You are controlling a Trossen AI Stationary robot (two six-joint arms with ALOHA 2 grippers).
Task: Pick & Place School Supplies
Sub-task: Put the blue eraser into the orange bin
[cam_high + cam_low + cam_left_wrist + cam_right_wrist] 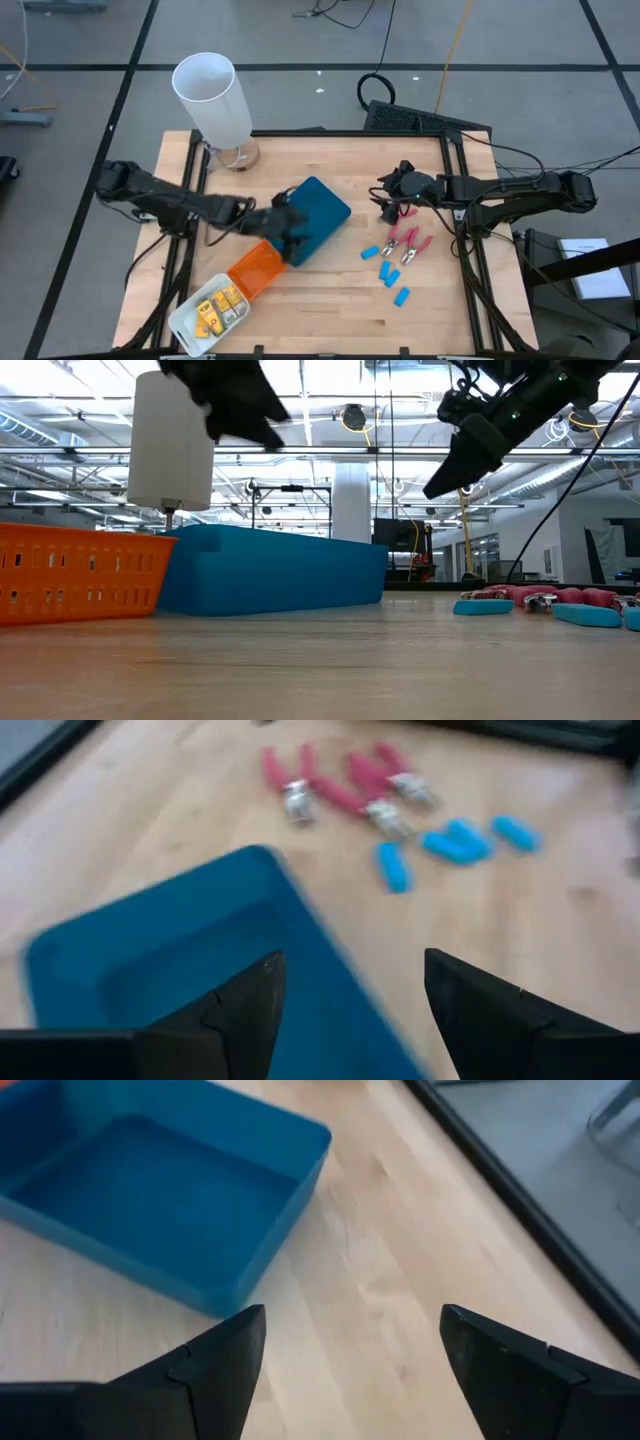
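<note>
We see the left claw (292, 228) hanging over the near corner of the teal tray (318, 213), its fingers (240, 1010) spread apart with nothing between them; the tray's hollow lies right under it in the left wrist view. Just behind this claw, toward the surface's front-left corner, sits the orange tray (256, 270), and beyond that the white tray (190, 322) holding the yellow blocky pieces (220, 305). The right claw (388, 190) hovers raised above the bare wood, also spread wide and empty, with the teal tray ahead of it across a strip of wood in the right wrist view. The three pink-handled tools (406, 243) lie on the surface near this claw, on its front side, side by side. The light-blue oblong pieces (388, 271) are scattered just past the tools, farther toward the front edge; one lies beside the tools' tips. In the low view the tools and blue pieces rest flat below the right claw (455, 475). A tall white cylinder (212, 98) stands at the back-left of the surface (330, 310), well apart from both claws.
</note>
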